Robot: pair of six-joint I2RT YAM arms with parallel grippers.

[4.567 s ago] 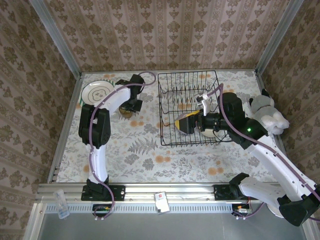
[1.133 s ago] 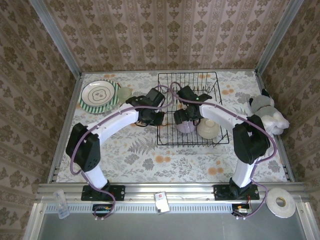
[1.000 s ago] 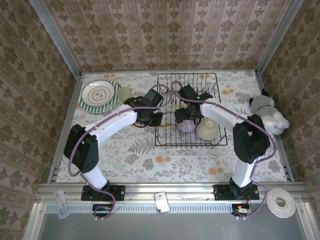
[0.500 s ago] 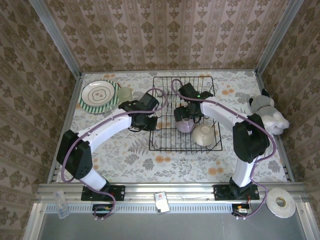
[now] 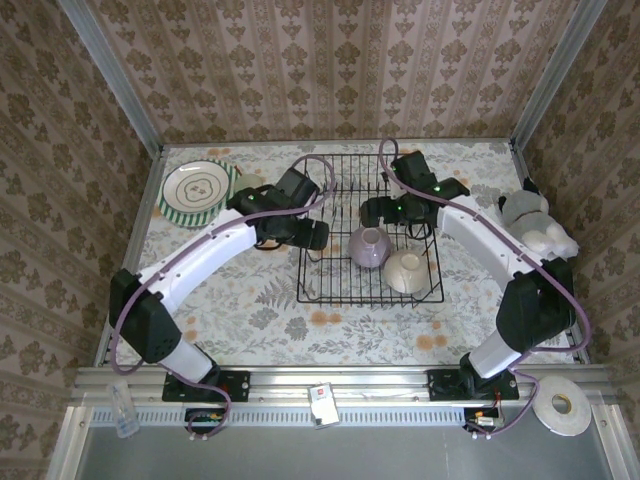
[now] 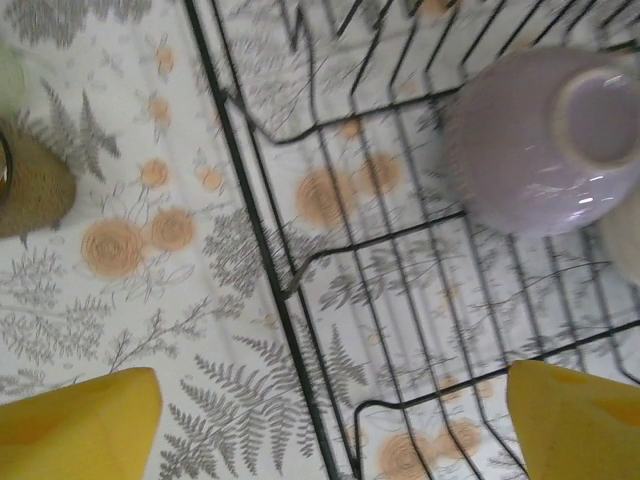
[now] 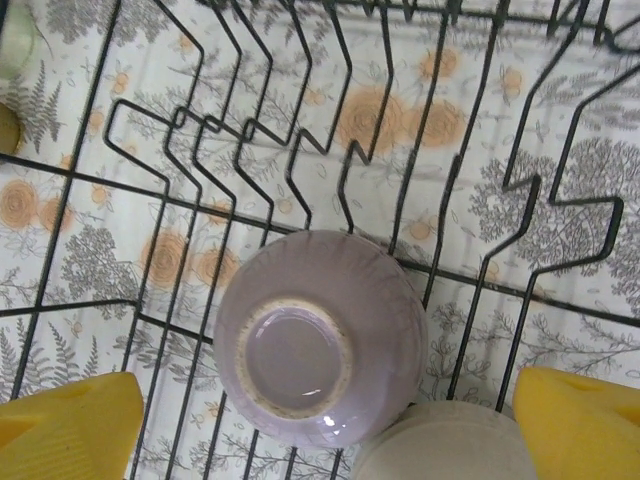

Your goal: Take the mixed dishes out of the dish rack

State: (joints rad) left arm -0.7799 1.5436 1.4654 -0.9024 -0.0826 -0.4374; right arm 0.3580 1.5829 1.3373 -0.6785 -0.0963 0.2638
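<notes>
No legible text, labels, numbers. Small white tag (image 5: 322,403) on front rail (image 5: 400,378) possibly printed, unreadable.

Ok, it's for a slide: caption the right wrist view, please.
Open right gripper over an upside-down lilac bowl in the rack, a cream bowl beside it.

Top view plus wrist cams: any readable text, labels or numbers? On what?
No text can be read.
Tag on the rail: white with a red mark, too small to read.
Plate: dark marks at its centre, too small to read.
Lilac bowl: no writing on its base.
</notes>
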